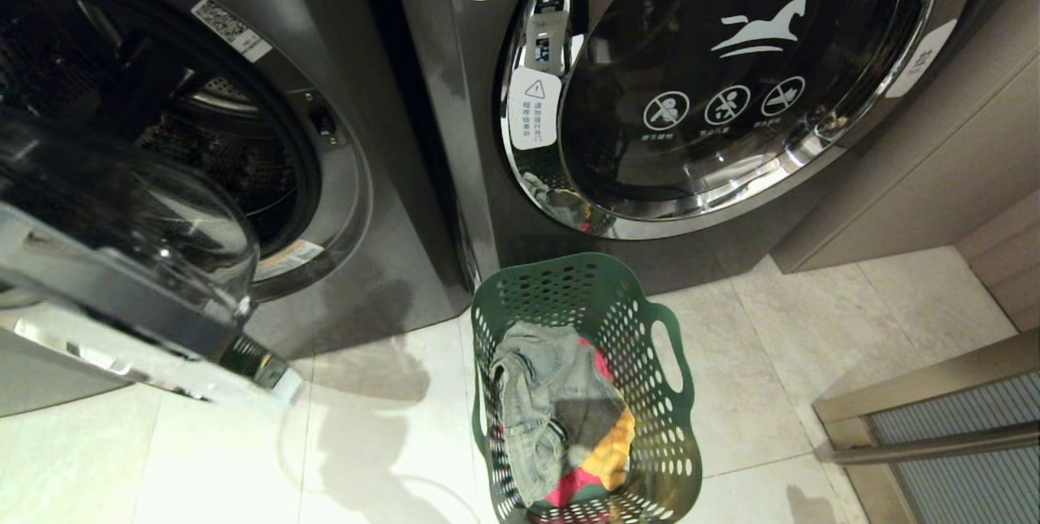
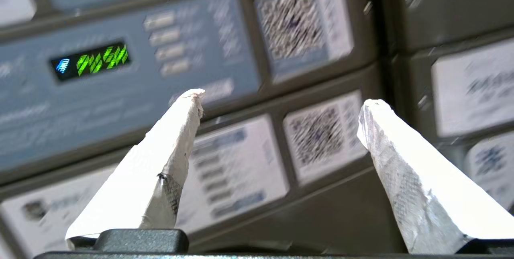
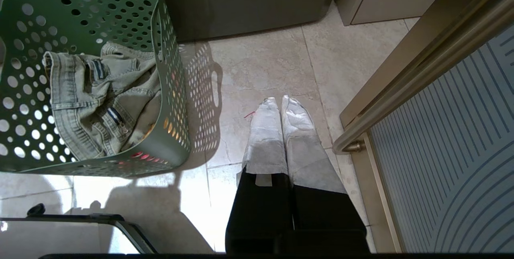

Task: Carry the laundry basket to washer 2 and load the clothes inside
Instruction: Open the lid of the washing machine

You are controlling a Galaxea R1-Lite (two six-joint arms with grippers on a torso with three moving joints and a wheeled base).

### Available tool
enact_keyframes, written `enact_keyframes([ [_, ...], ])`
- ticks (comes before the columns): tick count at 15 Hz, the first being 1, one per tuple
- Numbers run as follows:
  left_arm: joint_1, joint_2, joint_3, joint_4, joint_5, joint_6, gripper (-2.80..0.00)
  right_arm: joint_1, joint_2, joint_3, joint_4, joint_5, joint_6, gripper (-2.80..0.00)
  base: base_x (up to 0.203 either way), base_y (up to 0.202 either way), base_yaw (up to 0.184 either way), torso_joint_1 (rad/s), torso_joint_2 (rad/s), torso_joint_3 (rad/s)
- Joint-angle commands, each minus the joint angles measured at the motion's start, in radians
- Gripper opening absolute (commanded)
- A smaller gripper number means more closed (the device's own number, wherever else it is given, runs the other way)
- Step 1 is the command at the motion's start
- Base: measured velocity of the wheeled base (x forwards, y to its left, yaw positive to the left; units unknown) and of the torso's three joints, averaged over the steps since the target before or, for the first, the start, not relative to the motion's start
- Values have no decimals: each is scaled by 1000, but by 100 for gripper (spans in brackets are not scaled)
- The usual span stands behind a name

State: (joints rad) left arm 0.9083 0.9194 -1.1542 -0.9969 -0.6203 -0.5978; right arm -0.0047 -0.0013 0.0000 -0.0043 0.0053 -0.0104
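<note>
Left hand [image 2: 281, 98] gapes empty by the panels; right hand [image 3: 286, 108] closed, idle. Basket [image 1: 674, 426] delivered; clothes [image 1: 552, 410] still in it, washer [image 1: 203, 142] open.

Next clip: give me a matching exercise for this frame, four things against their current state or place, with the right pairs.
Things:
1. laundry basket
2. left-hand washer's door
3. left claw
4. right claw

States:
A. shut, hanging over bare floor tiles
B. swung open, drum exposed
C. open, holding nothing, facing a washer control panel
D. standing on the floor before the washers, clothes inside

Pairs: 1-D, 2-B, 3-C, 4-A
</note>
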Motion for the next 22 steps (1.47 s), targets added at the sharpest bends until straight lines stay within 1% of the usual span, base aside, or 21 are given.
enact_keyframes([
  [1, -135, 13, -79, 220, 25, 73, 0, 0, 1, 0, 0, 1, 0, -280, 0, 0, 0, 0, 0, 0],
  [2, -210, 17, -82, 291, 57, 145, 0, 0, 1, 0, 0, 1, 0, -280, 0, 0, 0, 0, 0, 0],
  [3, -281, 18, -82, 361, 84, 222, -128, 0, 1, 0, 0, 1, 0, -280, 0, 0, 0, 0, 0, 0],
  [4, -352, 15, -77, 460, 110, 318, -280, 0, 0, 0, 0, 1, 0, -280, 0, 0, 0, 0, 0, 0],
  [5, -402, 7, -71, 578, 131, 433, -280, 0, 0, 0, 0, 1, -1, -280, 0, 0, 0, 0, 0, 0],
  [6, -437, 0, -65, 679, 152, 547, -280, 0, 0, 0, 0, 1, 0, -280, 0, 0, 0, 0, 0, 0],
  [7, -471, -7, -61, 797, 191, 659, -280, 0, 1, 0, 0, 1, 0, -280, 0, 0, 0, 0, 0, 0],
  [8, -490, -18, -60, 913, 281, 759, -280, 0, 1, 0, 0, 1, 0, -280, 0, 0, 0, 0, 0, 0],
  [9, -499, -31, -61, 999, 389, 843, -280, 0, 1, 0, 0, 1, 0, -280, 0, 0, 0, 0, 0, 0],
  [10, -504, -44, -61, 1065, 500, 916, -280, 0, 0, 0, 0, 1, -2, -280, 0, 0, 0, 0, 0, 0],
  [11, -506, -56, -61, 1111, 604, 957, -280, 0, 1, 0, 0, 1, 0, -280, 0, 0, 0, 0, 0, 0],
  [13, -491, -67, -61, 1178, 799, 981, -280, 0, 0, 0, 0, 1, -2, -280, 0, 0, 0, 0, 0, 0],
  [14, -445, -68, -61, 1201, 868, 986, -280, 0, 0, 0, 0, 1, 0, -280, 0, 0, 0, 0, 0, 0],
  [15, -379, -65, -65, 1224, 911, 988, -280, 0, 1, 0, 0, 1, 0, -280, 0, 0, 0, 0, 0, 0],
  [16, -291, -59, -72, 1251, 936, 988, -280, 0, 1, 0, 0, 1, -1, -280, 0, 0, 0, 0, 0, 0],
  [17, -191, -47, -81, 1275, 948, 987, -280, 0, 0, 0, 0, 1, 0, -280, 0, 0, 0, 0, 0, 0],
  [18, -102, -30, -86, 1290, 951, 986, -280, 0, 0, 0, 0, 1, 0, -280, 0, 0, 0, 0, 0, 0],
  [20, 112, 20, -86, 1312, 932, 987, -280, 0, 1, 0, 0, 1, 0, -280, 0, 0, 0, 0, 0, 0],
  [21, 206, 50, -79, 1325, 899, 993, -280, 0, 1, 0, 0, 1, 0, -280, 0, 0, 0, 0, 0, 0],
  [22, 277, 81, -72, 1339, 857, 1006, -280, 0, 0, 0, 0, 1, 0, -280, 0, 0, 0, 0, 0, 0],
])
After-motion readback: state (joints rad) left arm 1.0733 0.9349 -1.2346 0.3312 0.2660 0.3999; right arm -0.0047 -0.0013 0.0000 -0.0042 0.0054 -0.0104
